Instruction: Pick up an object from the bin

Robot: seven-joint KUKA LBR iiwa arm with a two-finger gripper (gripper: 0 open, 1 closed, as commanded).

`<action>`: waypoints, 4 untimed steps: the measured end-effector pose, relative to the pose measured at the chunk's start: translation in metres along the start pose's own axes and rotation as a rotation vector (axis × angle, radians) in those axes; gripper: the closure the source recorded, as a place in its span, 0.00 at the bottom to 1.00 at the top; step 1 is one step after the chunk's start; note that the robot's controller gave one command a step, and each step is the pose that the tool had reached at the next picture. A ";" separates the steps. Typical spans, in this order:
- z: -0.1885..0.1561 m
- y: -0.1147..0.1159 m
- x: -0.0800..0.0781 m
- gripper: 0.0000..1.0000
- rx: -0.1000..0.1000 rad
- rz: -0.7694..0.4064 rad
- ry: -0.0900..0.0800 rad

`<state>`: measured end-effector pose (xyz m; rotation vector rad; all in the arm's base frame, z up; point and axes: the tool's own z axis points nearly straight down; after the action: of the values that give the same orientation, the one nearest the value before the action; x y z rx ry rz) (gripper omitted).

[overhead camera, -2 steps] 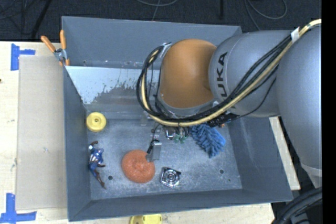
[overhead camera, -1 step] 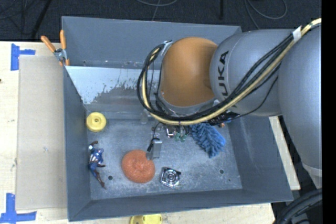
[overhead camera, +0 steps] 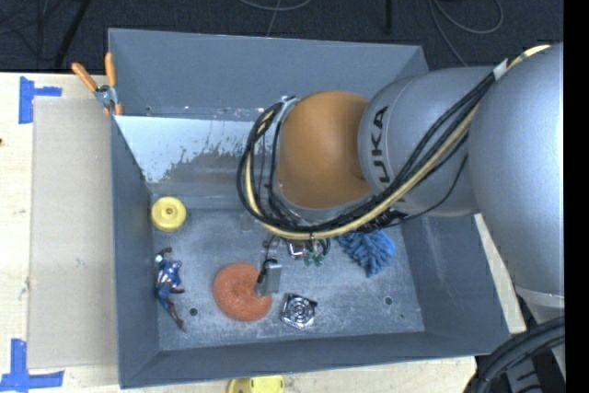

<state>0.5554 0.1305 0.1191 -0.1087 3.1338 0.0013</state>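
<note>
The gripper (overhead camera: 269, 272) is seen over the right edge of a flat, round, orange-red pad (overhead camera: 237, 293) near the grey metal bin's (overhead camera: 129, 198) front wall, just beside a crumpled silver thing (overhead camera: 298, 311). Its opening cannot be told. The pad's rim should be straddled squarely and the silver thing avoided.

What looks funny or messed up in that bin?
Nothing looks spilled or broken. The little blue toy figure lies tipped over by the left wall of the bin, whose back slope is streaked with pale scuffs. The claw is at the edge of the flat orange disc.
</note>
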 end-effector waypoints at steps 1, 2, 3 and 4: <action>0.033 -0.001 0.037 0.00 0.001 0.008 0.008; 0.050 0.024 0.051 1.00 0.001 0.073 0.008; 0.050 0.024 0.051 1.00 0.001 0.074 0.008; -0.078 0.049 0.040 1.00 0.000 0.045 0.006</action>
<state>0.5120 0.1761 0.1970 -0.0375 3.1410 0.0005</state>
